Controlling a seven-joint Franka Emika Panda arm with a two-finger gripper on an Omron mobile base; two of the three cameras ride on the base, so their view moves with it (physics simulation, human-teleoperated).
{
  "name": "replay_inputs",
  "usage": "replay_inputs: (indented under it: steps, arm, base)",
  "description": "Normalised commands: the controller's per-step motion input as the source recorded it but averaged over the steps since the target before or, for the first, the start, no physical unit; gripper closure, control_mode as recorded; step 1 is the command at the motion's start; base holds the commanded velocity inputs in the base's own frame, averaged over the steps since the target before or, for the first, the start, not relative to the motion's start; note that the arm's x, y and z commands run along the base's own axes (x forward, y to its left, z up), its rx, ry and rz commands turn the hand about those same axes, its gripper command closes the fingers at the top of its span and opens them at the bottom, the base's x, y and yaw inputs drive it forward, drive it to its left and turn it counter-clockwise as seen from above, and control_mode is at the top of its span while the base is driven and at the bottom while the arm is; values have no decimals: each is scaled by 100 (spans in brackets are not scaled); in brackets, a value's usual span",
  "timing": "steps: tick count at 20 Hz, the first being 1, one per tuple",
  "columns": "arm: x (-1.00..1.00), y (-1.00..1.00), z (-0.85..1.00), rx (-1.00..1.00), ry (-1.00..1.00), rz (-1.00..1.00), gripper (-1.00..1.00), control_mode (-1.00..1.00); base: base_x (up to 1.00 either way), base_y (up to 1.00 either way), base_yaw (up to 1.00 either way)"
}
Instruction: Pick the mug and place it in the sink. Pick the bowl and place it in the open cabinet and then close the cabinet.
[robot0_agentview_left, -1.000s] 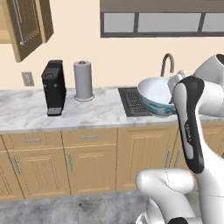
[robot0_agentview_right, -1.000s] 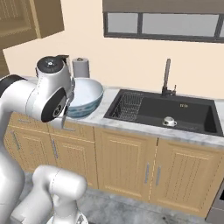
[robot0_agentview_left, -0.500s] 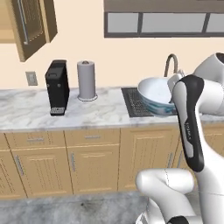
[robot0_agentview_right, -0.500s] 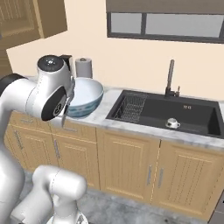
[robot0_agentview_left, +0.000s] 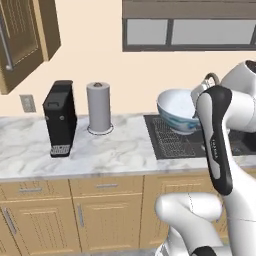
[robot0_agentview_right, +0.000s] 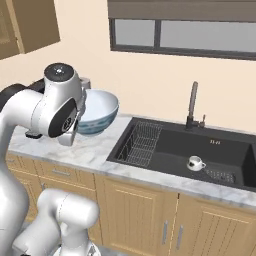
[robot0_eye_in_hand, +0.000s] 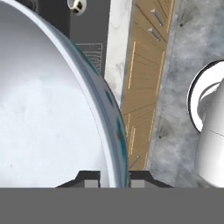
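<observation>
Light-wood upper wall cabinet (robot0_agentview_left: 20, 45), door open, sits up and well left of the hand, likely where the load goes. Hand (robot0_eye_in_hand: 113, 175) nearly closed, fingers pinching the rim of the wide white blue-patterned ceramic bowl (robot0_agentview_left: 177, 109), one inside, one outside, carrying it above the counter (robot0_agentview_left: 100, 147). Small white glossy mug (robot0_agentview_right: 195, 162) lies right of the hand in the black rectangular sink (robot0_agentview_right: 190, 150), so that step looks done.

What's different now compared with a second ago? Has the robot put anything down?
Nothing was put down. The whole picture has slid, so the base has been driving toward the counter, not the things moving. The gripper stays clamped on the bowl's rim, held up. The mug still sits in the sink.
</observation>
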Motion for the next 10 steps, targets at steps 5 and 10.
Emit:
replay_inputs:
  steps: [5,10]
  arm:
    - [0,0,0,0,0,0,100,100]
    - [0,0,0,0,0,0,100,100]
  base:
    - [1,100,0]
    - [-42,83,25]
